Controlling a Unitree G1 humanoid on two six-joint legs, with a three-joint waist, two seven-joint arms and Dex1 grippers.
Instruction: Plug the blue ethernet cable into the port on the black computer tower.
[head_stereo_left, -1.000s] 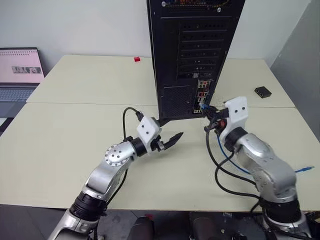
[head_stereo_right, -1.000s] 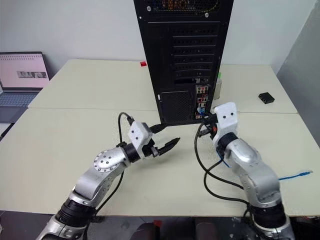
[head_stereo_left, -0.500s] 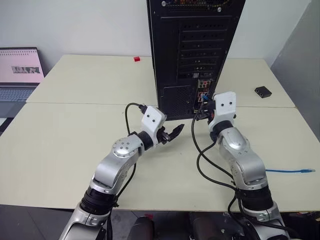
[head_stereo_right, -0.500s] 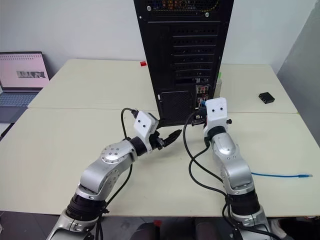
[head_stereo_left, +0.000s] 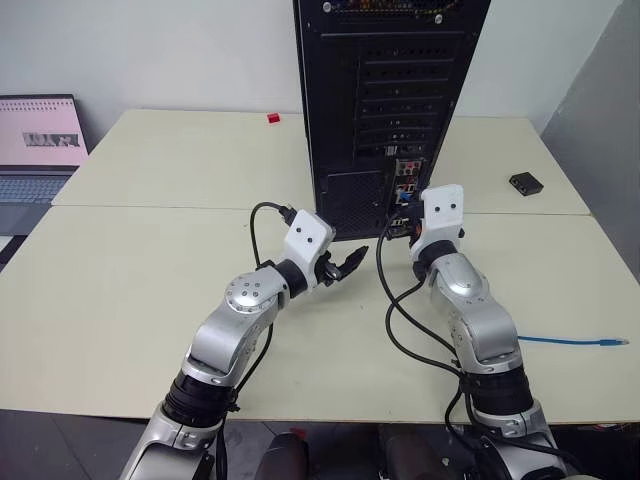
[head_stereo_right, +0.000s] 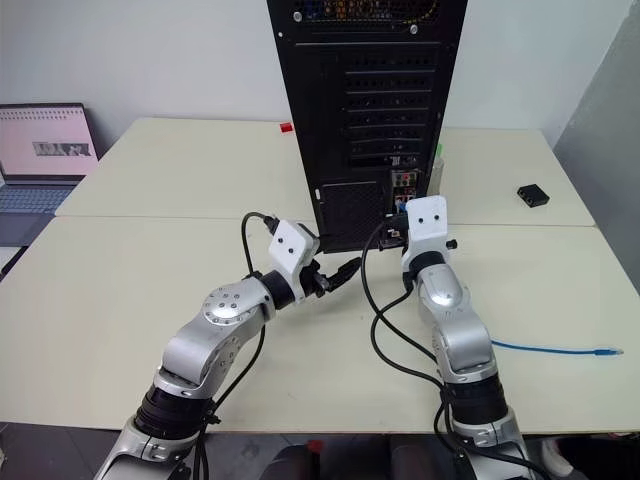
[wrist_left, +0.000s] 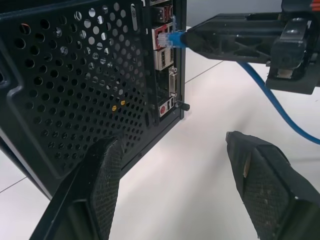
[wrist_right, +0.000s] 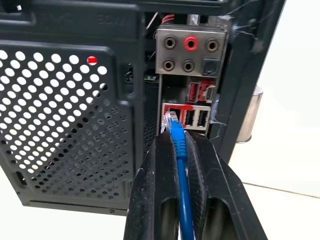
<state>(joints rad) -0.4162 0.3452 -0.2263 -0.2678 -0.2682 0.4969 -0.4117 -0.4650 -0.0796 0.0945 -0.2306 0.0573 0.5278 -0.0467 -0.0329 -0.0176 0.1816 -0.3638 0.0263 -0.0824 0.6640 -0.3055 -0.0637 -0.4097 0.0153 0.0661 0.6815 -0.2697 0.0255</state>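
Cream tabletop (head_stereo_left: 130, 270), black computer tower (head_stereo_left: 385, 100), right pincer (wrist_right: 176, 131) gripping blue ethernet cable (wrist_right: 181, 165) near port (wrist_right: 169, 113)

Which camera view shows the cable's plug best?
The right wrist view: the plug sits centered, pinched in the shut right tool, right at the tower's connector panel. The left wrist view shows it side-on, smaller, near that picture's edge. In both eye views the tool hides it.

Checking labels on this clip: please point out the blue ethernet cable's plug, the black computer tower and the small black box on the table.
blue ethernet cable (wrist_right: 171, 122): right wrist view, its clear plug.
black computer tower (head_stereo_left: 385, 90): left eye view, slot covers.
small black box (head_stereo_left: 525, 183): left eye view, its top.
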